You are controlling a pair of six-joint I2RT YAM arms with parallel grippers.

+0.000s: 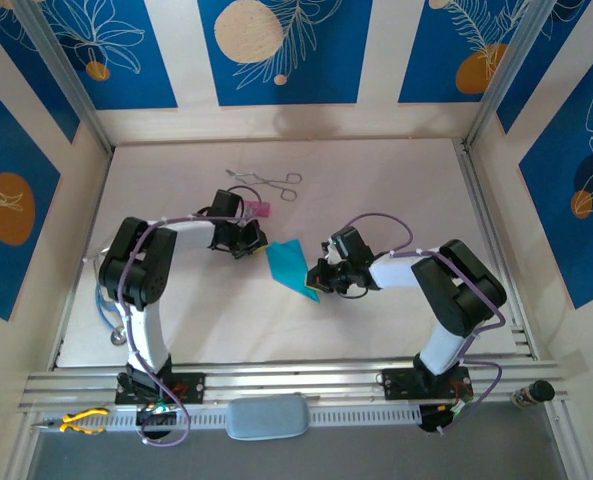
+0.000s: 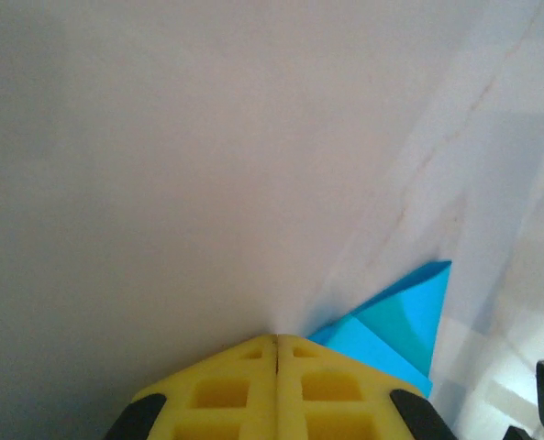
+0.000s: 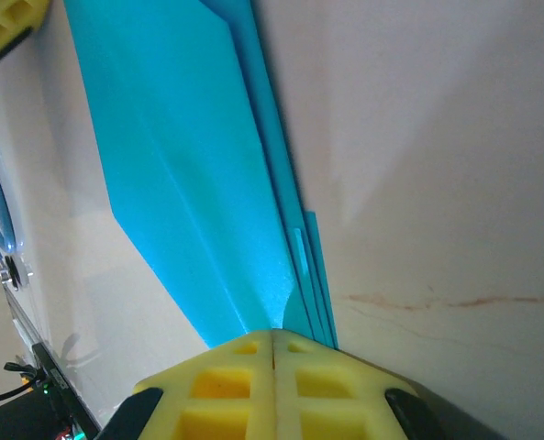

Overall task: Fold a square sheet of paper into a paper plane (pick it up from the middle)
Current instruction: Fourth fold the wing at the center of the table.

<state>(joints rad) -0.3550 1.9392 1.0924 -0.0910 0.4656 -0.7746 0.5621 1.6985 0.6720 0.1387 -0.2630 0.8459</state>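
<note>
Paper plane (image 1: pixel 292 266) lies flat on the table (image 1: pixel 396 190), well apart from the metal forceps (image 1: pixel 266 181) on their arm-base side. Its long axis runs diagonally — broad end leftward, narrow point rightward. The right gripper (image 3: pixel 272 335) sits at that point, jaws together, tips on the paper, the wedge stretching straight away from them; whether a layer is pinched I cannot tell. The left gripper (image 2: pixel 277 341), jaws together too, is moving just beside the broad corner. The 2 arms reach in low, elbows bent — the right looks better placed for the next move.
</note>
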